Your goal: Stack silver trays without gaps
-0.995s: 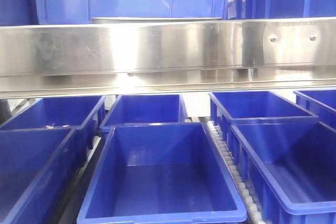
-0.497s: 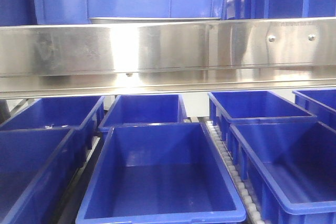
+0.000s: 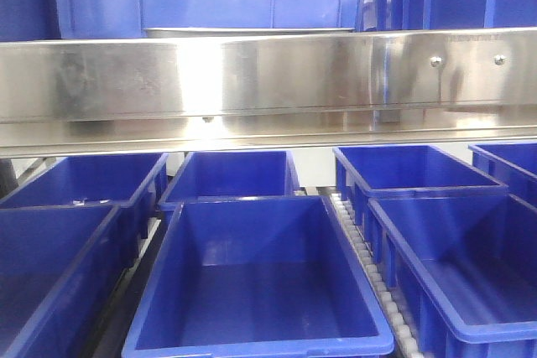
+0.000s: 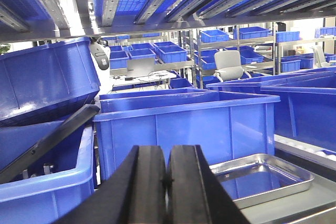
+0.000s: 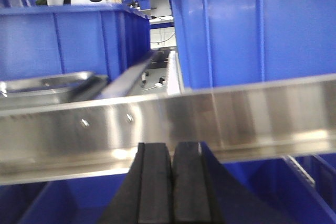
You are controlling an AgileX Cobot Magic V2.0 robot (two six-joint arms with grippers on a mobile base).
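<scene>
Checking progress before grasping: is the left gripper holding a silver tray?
No, the left gripper is shut on nothing; the silver tray lies beyond it.

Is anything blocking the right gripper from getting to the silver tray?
Yes. The brushed-steel band runs straight across in front of the shut right gripper; the silver tray sits beyond it, up left.

A silver tray (image 4: 261, 176) is seen in the left wrist view, lying flat and upright on a grey shelf surface just in front of a large blue bin (image 4: 189, 129). It is shallow, rectangular and mirror-polished, with a thin rolled rim and rounded corners. Blue reflections are shown in its floor. In the right wrist view, a tray's rim (image 5: 47, 85) is glimpsed at left.
</scene>
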